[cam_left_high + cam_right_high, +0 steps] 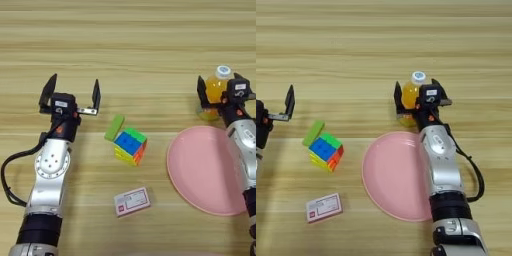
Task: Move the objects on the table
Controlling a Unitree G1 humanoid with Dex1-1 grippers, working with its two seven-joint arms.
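Left hand (71, 92): hovered over the worktop (140, 45) at 9 o'clock, its fingers spread wide, holding nothing.
Right hand (415, 95): at 3 o'clock, fingers on either side of the bottle (411, 95), not yet closed on it.
Bottle: upright, orange juice, white cap, just beyond the plate (391, 177) at its 12 o'clock edge.
Block (114, 127): green, flat on the worktop, touching the cube (131, 146) at its 10 o'clock corner.
Cube: multicoloured, near the centre, between the left hand and the plate.
Plate: pink, at 4 o'clock, nothing on it.
Card (132, 201): red and white, at the cube's 6 o'clock, apart from it.
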